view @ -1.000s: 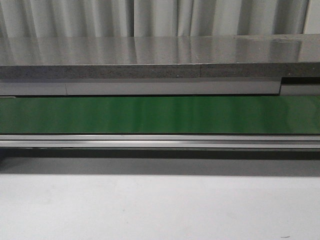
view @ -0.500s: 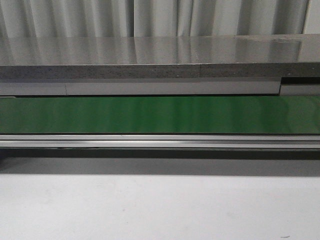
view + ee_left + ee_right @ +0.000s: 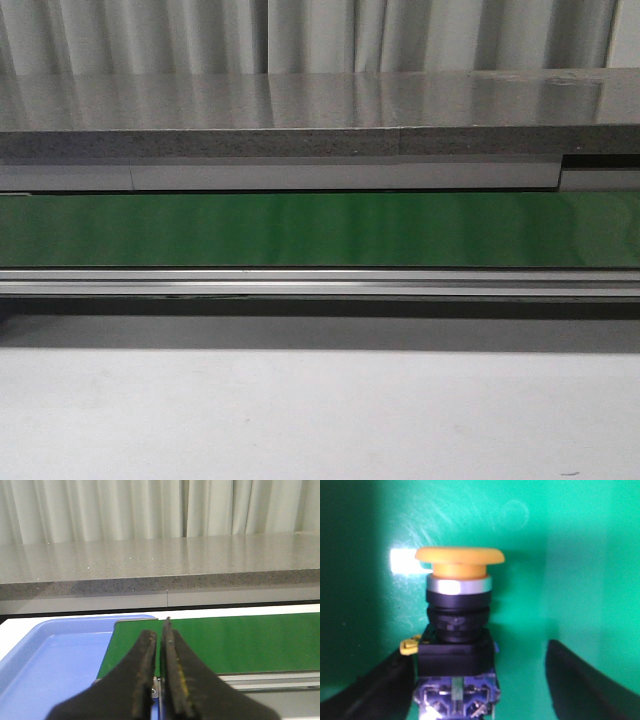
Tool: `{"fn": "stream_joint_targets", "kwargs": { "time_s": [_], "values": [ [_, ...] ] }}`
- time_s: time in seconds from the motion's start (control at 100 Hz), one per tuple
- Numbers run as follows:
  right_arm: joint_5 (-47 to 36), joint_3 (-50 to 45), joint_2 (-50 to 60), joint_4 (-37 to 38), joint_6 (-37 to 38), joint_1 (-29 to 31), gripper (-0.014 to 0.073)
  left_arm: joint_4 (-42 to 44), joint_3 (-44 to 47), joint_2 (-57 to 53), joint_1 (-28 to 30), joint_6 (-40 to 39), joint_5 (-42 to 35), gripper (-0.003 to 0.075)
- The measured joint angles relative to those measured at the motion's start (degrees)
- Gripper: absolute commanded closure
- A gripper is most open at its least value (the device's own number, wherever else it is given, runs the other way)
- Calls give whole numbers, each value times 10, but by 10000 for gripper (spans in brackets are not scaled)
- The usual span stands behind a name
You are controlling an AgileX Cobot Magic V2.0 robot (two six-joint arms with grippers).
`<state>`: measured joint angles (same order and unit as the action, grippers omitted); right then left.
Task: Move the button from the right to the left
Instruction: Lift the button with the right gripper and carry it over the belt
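Front view: the green belt (image 3: 320,230) runs across behind the white desk (image 3: 320,415); no button, arm or pincer shows here.

Left wrist view: the left pincer (image 3: 160,645) has its jaws almost together and holds nothing; it hangs over the belt's end, the blue tray (image 3: 55,665) just beside that end. No button shows here.

Right wrist view: the button (image 3: 459,625) lies on the belt between the fingers of the right pincer (image 3: 480,675), which is spread wide and not yet gripping.

Offset: the body sits against one finger (image 3: 380,690), well apart from the other.

Long axis: it runs away from the pincer, orange cap farthest, black body nearest.

Nearer arm: the right, by my judgement.
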<state>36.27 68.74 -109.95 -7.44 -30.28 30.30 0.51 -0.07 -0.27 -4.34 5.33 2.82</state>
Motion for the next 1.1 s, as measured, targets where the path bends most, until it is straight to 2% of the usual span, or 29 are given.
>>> {"fn": "stream_joint_targets", "kwargs": {
  "time_s": [0.21,0.3,0.56,0.96,1.1],
  "values": [
    [0,0,-7,-5,0,0,363,0,0,0,0,0,0,715],
    [0,0,-7,-4,0,0,408,0,0,0,0,0,0,715],
    [24,27,-5,-7,0,0,412,0,0,0,0,0,0,715],
    [95,50,96,-98,-1,0,412,0,0,0,0,0,0,715],
    [128,50,108,-114,-1,-18,412,0,0,0,0,0,0,715]
  ]
}}
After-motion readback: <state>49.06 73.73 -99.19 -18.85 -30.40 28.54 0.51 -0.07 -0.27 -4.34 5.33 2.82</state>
